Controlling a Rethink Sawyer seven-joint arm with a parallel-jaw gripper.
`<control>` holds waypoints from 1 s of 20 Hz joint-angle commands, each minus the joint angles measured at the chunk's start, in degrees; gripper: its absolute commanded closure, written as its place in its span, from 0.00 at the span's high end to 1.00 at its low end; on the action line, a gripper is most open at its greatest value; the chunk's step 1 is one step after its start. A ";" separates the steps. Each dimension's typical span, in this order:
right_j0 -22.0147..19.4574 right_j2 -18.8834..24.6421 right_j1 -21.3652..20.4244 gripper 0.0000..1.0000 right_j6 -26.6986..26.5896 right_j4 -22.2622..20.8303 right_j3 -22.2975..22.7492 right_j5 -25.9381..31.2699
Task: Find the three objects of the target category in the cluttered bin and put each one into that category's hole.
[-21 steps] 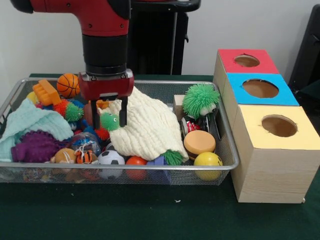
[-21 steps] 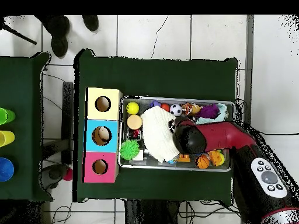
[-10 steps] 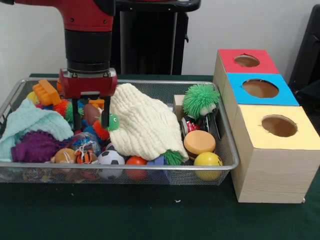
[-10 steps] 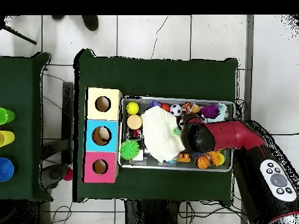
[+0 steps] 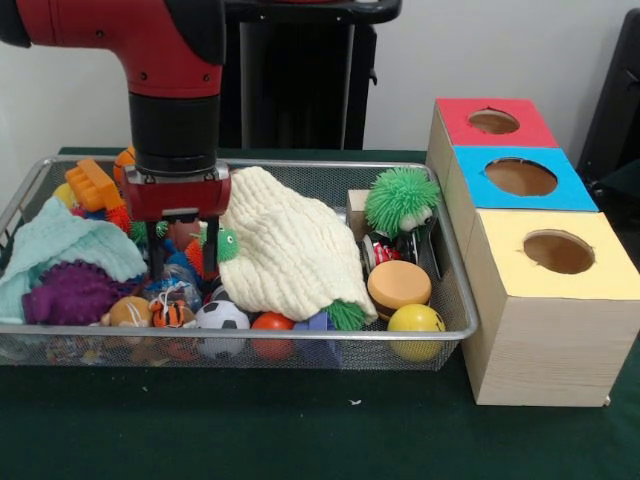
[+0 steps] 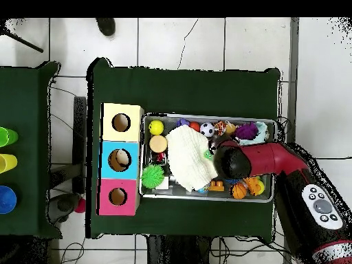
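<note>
My gripper stands open, low inside the wire bin, left of the cream knitted cloth. Its two black fingers straddle a brown ball and a red spiky ball; a small green spiky ball sits just outside the finger on the front view's right, against the cloth. A large green spiky ball rests at the bin's right end. Three holed boxes stand beside the bin: red, blue, yellow. In the overhead view the arm's head hides the gripper.
The bin also holds a mint cloth, a purple spiky toy, an orange brick, a soccer ball, an orange disc and a yellow ball. Green cloth covers the table.
The gripper has moved left off the cream cloth in the front view, then dropped lower among the toys. The cloth and balls have stayed in place.
</note>
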 commanded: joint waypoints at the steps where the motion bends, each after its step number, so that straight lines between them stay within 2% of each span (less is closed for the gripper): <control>1: -1.13 -1.23 5.03 1.00 -4.23 -2.53 -3.04 2.28; 4: -0.73 -1.80 2.17 1.00 -2.97 -2.22 0.58 1.97; 8: 0.79 -2.84 1.87 1.00 -4.28 -2.76 -0.63 4.90; 11: 2.47 -4.59 1.68 1.00 -6.06 -4.93 -1.85 6.84; 20: 3.42 -6.67 0.83 1.00 -8.16 -8.00 -1.40 5.16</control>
